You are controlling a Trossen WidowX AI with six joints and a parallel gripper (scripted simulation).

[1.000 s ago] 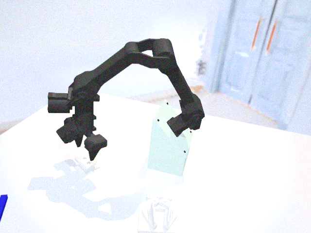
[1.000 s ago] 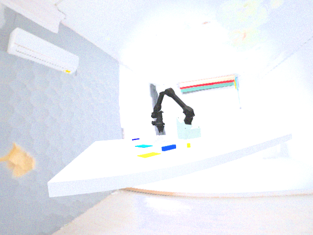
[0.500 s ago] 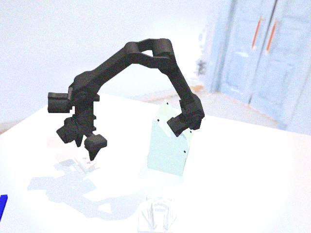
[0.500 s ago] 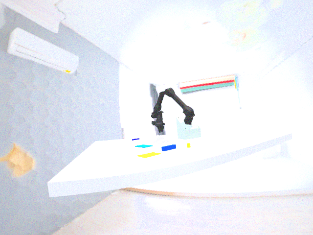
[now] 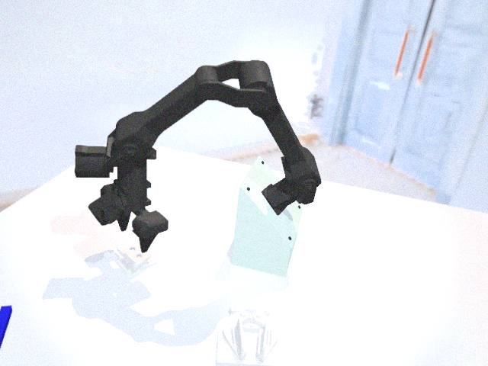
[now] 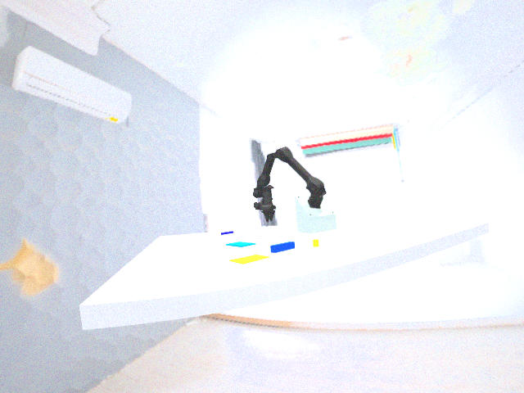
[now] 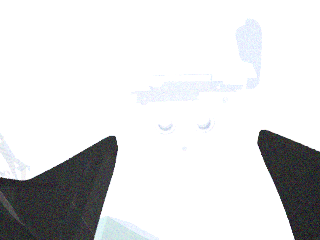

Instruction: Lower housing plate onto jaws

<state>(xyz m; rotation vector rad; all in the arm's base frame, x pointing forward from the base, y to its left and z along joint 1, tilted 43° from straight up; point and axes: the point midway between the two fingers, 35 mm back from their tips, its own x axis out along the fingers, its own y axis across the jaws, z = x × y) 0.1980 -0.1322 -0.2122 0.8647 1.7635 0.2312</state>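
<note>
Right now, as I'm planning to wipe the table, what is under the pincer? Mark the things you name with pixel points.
Below the open pincer (image 5: 133, 241) (image 6: 268, 219) (image 7: 191, 140) sits a small pale part (image 5: 137, 255) with two round marks. Its underside is covered.

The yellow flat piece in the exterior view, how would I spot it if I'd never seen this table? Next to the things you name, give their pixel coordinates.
Find the long white table (image 6: 178, 291), then the group of small coloured pieces on it, in front of the black arm (image 6: 300, 168). It's the flat yellow one (image 6: 250, 259) nearest the front edge, wider and flatter than the small upright yellow block (image 6: 315, 243).

A plain indoor room was shown, its exact kind left unsettled, with an air conditioner (image 6: 71, 84) mounted on the wall and blue double doors (image 5: 398, 90).
</note>
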